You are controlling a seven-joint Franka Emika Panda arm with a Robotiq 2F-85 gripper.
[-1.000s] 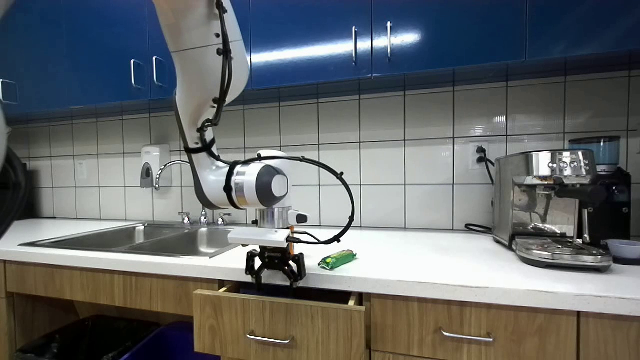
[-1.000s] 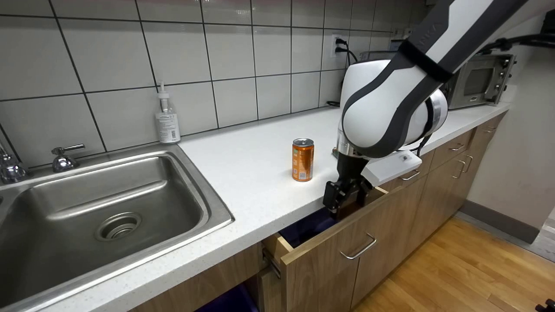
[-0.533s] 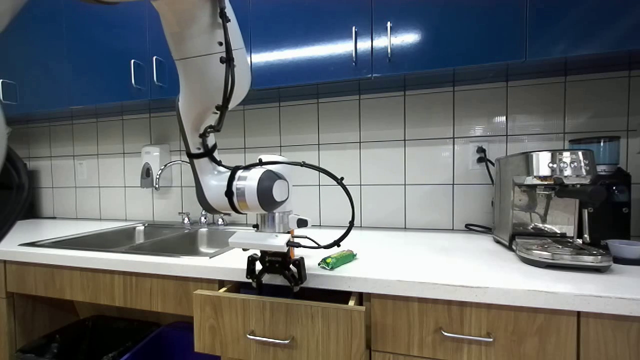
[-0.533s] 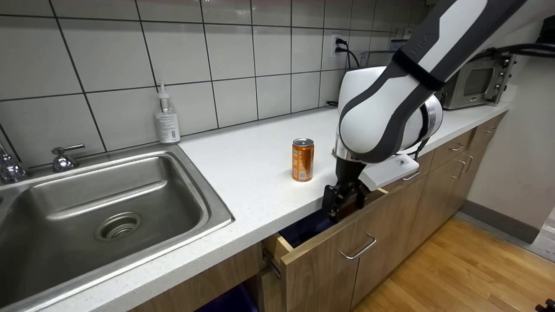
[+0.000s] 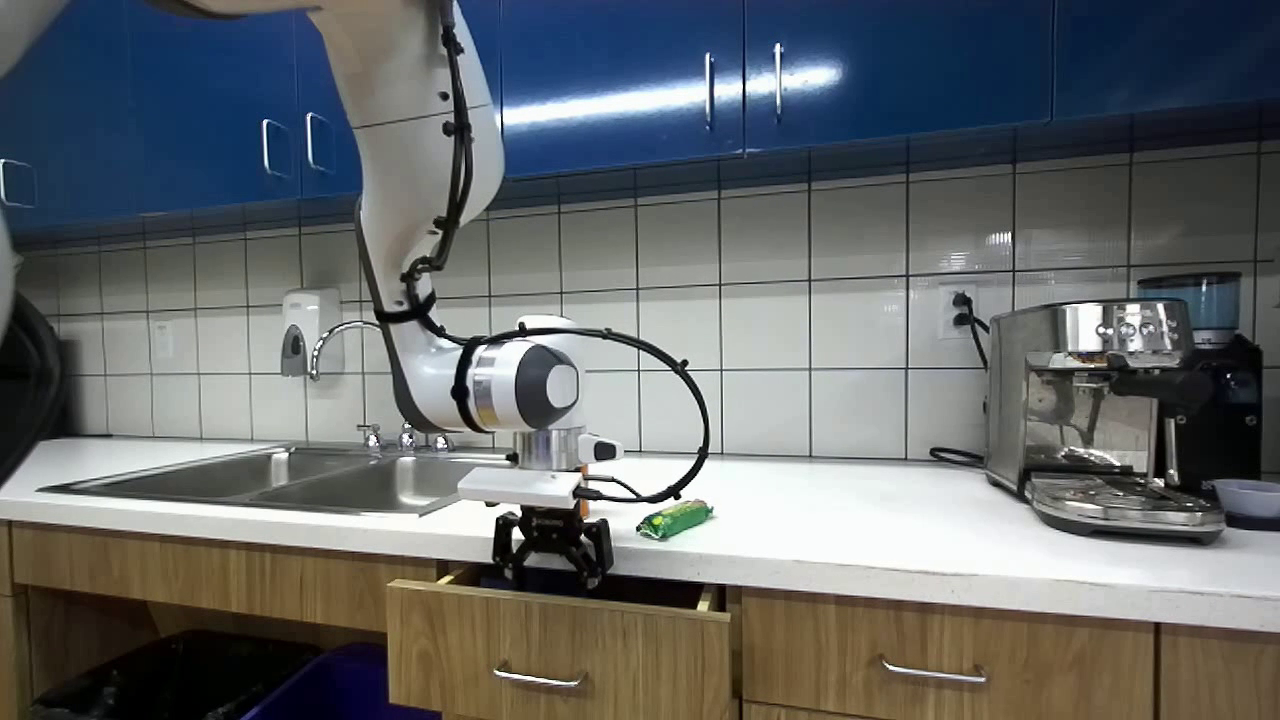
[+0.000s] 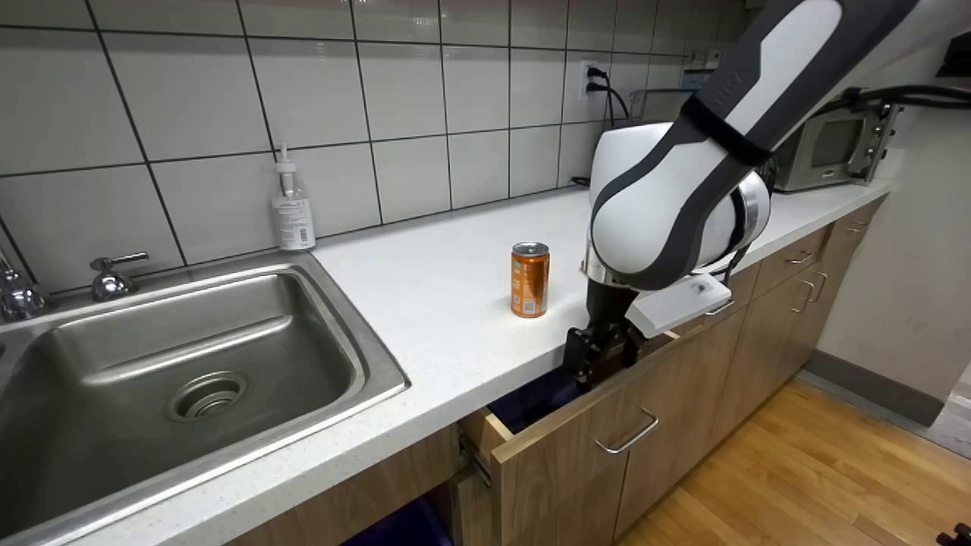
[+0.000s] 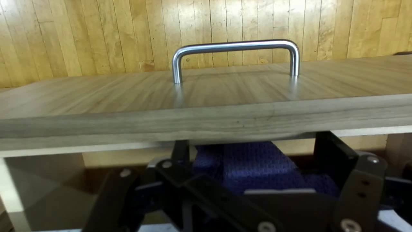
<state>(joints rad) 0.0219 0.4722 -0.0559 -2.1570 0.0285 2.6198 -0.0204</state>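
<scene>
My gripper (image 5: 553, 578) reaches down into a pulled-out wooden drawer (image 5: 560, 650), black jaws wide apart. A dark blue woven cloth (image 7: 257, 167) lies in the drawer, seen between the spread fingers in the wrist view. Nothing is clasped there. The fingertips end visually at the inner edge of the drawer front (image 7: 206, 125); whether they touch it or the cloth, I cannot tell. In an exterior view the gripper (image 6: 606, 371) is over the drawer's middle, with more of the blue cloth (image 6: 538, 398) to its left. The drawer's metal handle (image 7: 236, 47) faces outward.
An orange can (image 6: 529, 280) stands on the white worktop (image 6: 447, 334) behind the gripper. Near the worktop's front edge lies a green packet (image 5: 676, 519). A steel sink (image 6: 205, 379), a pump bottle (image 6: 293, 208) and a coffee machine (image 5: 1090, 410) are also there.
The gripper and forearm have sunk a little lower into the drawer, mostly in the earlier half second. The jaws stay apart. Drawer, can and packet have not moved.
</scene>
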